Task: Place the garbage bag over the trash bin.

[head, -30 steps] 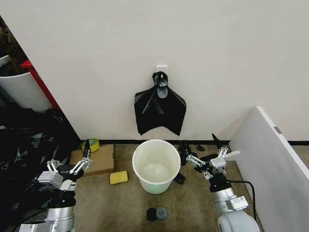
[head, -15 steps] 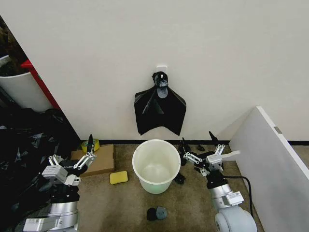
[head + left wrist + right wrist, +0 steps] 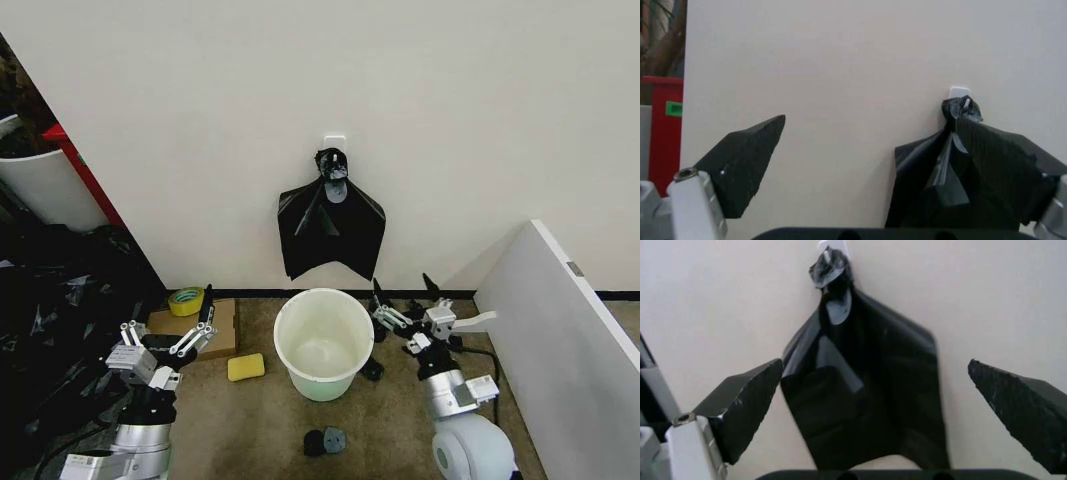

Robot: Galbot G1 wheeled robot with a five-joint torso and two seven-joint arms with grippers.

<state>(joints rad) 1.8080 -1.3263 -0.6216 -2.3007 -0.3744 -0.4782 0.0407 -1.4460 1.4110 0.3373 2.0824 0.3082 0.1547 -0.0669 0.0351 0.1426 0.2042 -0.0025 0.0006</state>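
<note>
On the floor at centre, your trash bin (image 3: 323, 343) stands upright against the wall, mouth bare, nothing draped over it. At its 12 o'clock a black plastic bundle (image 3: 331, 227) hangs from a white wall hook (image 3: 335, 140), knotted at top and fanned out below; you cannot tell from here whether it is the garbage bag for the job. Both wrist views look straight at the same bundle (image 3: 970, 175) (image 3: 867, 385).

Your left pincer (image 3: 168, 333) is at the bin's 9 o'clock, raised off the floor, fingers spread, holding nothing. In its wrist view one dark fingertip (image 3: 743, 165) shows against bare wall, well apart from the other side.

Your right pincer (image 3: 404, 300) is at the bin's 3 o'clock, just beside the rim, fingers spread and empty. Its wrist view shows both fingertips (image 3: 747, 405) wide, the bundle framed between them but farther off on the wall.

Other things: a yellow sponge (image 3: 246, 367) on the floor at the bin's 8 o'clock; a cardboard piece (image 3: 195, 328) with a roll of yellow tape (image 3: 185, 298) beyond it; a heap of black sheeting (image 3: 55, 320) far at 9 o'clock; a white panel (image 3: 560, 330) at 3 o'clock; small dark parts (image 3: 325, 440) at 6 o'clock.
</note>
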